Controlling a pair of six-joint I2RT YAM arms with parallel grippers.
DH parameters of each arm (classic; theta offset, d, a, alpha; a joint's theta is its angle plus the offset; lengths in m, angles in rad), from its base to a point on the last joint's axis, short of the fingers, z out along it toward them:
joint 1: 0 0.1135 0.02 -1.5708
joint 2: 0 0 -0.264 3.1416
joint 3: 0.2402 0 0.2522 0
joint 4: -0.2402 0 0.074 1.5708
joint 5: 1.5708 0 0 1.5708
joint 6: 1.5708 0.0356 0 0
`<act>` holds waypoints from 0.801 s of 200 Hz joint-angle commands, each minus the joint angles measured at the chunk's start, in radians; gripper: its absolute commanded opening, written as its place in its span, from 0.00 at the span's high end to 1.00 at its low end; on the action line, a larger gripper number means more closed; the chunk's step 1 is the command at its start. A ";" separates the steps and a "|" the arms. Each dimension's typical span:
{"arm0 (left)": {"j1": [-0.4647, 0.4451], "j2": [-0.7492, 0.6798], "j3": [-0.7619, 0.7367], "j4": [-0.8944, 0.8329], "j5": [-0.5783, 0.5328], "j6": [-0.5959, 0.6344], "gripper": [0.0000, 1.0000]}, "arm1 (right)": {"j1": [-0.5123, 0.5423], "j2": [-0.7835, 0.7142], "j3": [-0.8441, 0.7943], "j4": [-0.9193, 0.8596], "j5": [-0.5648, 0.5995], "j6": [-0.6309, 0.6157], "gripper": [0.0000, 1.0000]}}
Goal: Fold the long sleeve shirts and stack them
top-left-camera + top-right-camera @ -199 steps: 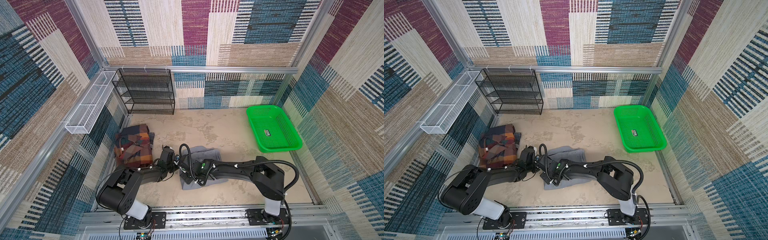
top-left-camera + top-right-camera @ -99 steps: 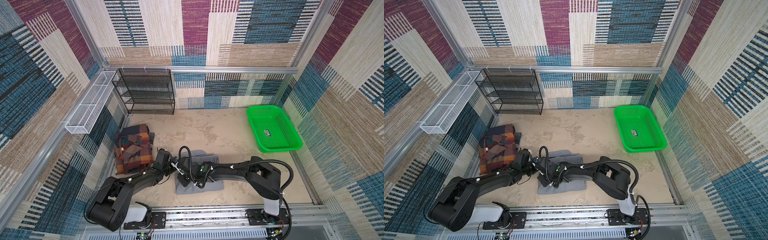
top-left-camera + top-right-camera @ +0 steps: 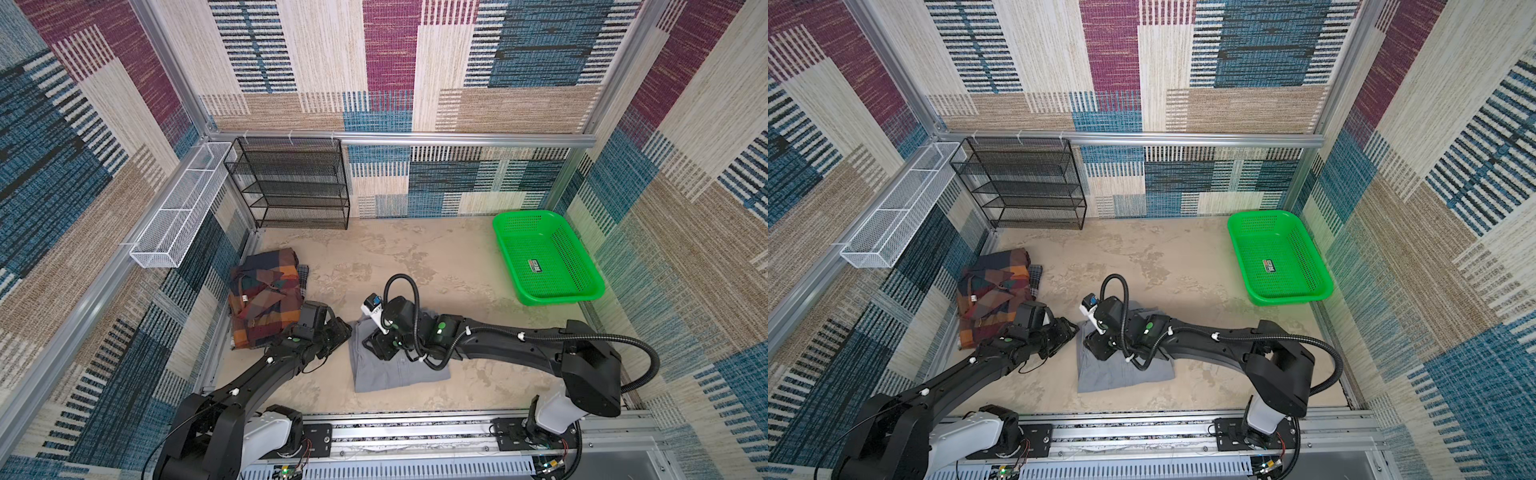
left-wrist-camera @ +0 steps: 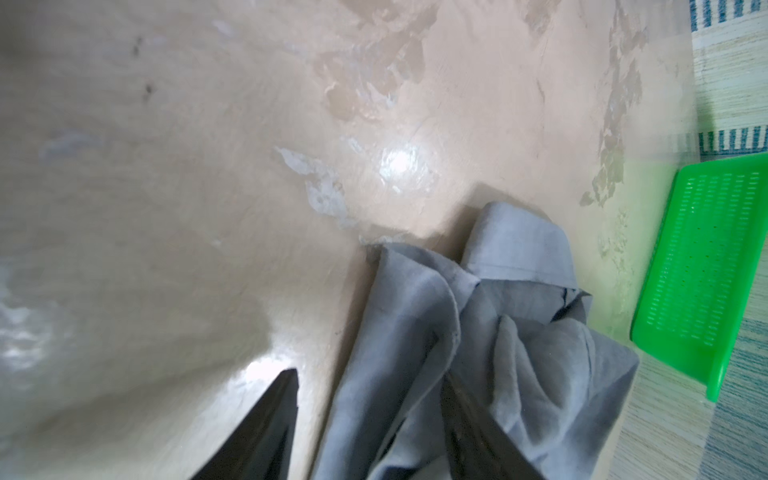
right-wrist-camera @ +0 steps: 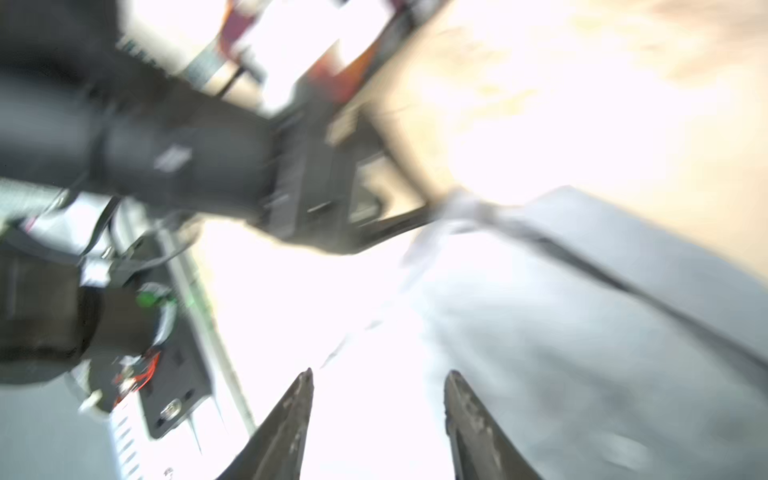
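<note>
The left fingers (image 4: 266,424) are standing apart, the gray shirt (image 4: 415,332) lying loose between them. The right fingers (image 5: 291,424) are hovering parted above it, holding nothing.

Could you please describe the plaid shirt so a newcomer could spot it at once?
Find the black mesh rack in the far left corner. Just in front of it lies the folded plaid shirt. Its orange, brown and navy blocks set it apart from the plain gray shirt mid-table.

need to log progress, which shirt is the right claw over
The plain gray shirt, directly under the right claw; the plaid shirt lies apart, further left.
</note>
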 commanded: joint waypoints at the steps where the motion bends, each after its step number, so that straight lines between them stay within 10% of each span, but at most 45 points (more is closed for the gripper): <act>1: -0.007 -0.018 -0.010 0.058 0.089 -0.032 0.40 | -0.067 -0.030 -0.026 -0.046 -0.031 -0.002 0.46; 160: -0.066 -0.048 0.001 0.138 0.039 -0.018 0.22 | -0.181 0.065 -0.140 0.138 -0.266 0.009 0.46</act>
